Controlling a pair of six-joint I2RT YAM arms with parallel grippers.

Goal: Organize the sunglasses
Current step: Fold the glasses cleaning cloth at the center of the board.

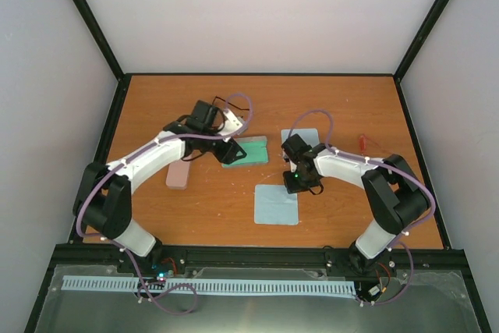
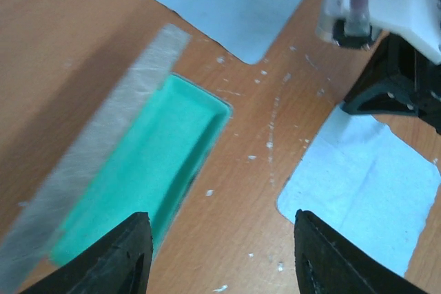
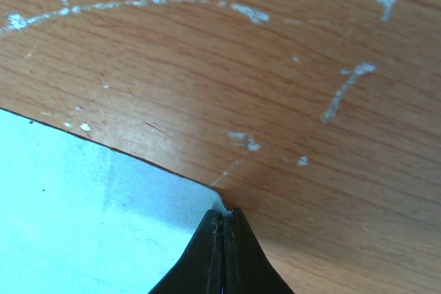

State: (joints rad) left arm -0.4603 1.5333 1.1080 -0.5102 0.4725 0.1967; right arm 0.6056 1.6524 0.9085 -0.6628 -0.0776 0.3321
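Note:
The sunglasses are in view only from above. My right gripper [image 3: 224, 213] is shut on the corner of a light-blue cloth [image 3: 83, 204] that lies flat on the table; from above, this cloth [image 1: 275, 207] is the nearer of two and the gripper [image 1: 295, 185] is at its far right corner. My left gripper [image 2: 222, 217] is open with nothing between its fingers. It hovers over bare wood, between an open case with a green lining [image 2: 145, 177] and that same cloth [image 2: 358, 184]. From above, the left gripper [image 1: 231, 152] is at the green case's [image 1: 253, 150] left end.
A second light-blue cloth [image 1: 308, 136] lies further back, right of the green case. A pink case [image 1: 178, 173] sits under the left arm. A small red object [image 1: 363, 139] lies at the right. The green case's grey lid [image 2: 103, 149] is folded open beside it.

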